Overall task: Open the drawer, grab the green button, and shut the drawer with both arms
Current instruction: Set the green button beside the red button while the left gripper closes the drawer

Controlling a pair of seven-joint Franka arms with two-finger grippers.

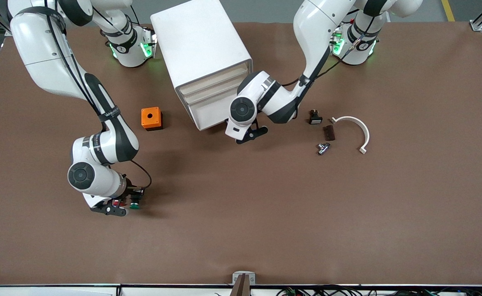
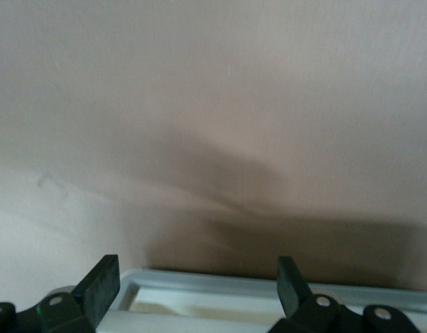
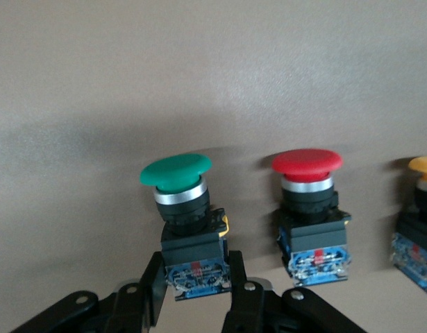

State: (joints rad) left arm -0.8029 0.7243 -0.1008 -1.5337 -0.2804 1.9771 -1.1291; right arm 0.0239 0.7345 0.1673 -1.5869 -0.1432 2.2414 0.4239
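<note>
The green-capped button (image 3: 177, 173) lies low over the brown table, its blue rear block between my right gripper's (image 3: 196, 270) fingers, which are shut on it. In the front view this gripper (image 1: 126, 206) is down near the table's front, toward the right arm's end, with the green cap (image 1: 134, 205) showing beside it. My left gripper (image 1: 247, 135) is open, in front of the white cabinet's (image 1: 201, 49) lower drawer (image 1: 218, 115). In the left wrist view the drawer's white rim (image 2: 220, 283) lies between the open fingers of the left gripper (image 2: 199, 281).
A red-capped button (image 3: 307, 163) and a yellow-capped one (image 3: 425, 170) lie beside the green one. An orange box (image 1: 151, 118) sits beside the cabinet. A black part (image 1: 315, 118), brown block (image 1: 328, 132), metal fitting (image 1: 323, 148) and white curved piece (image 1: 354, 125) lie toward the left arm's end.
</note>
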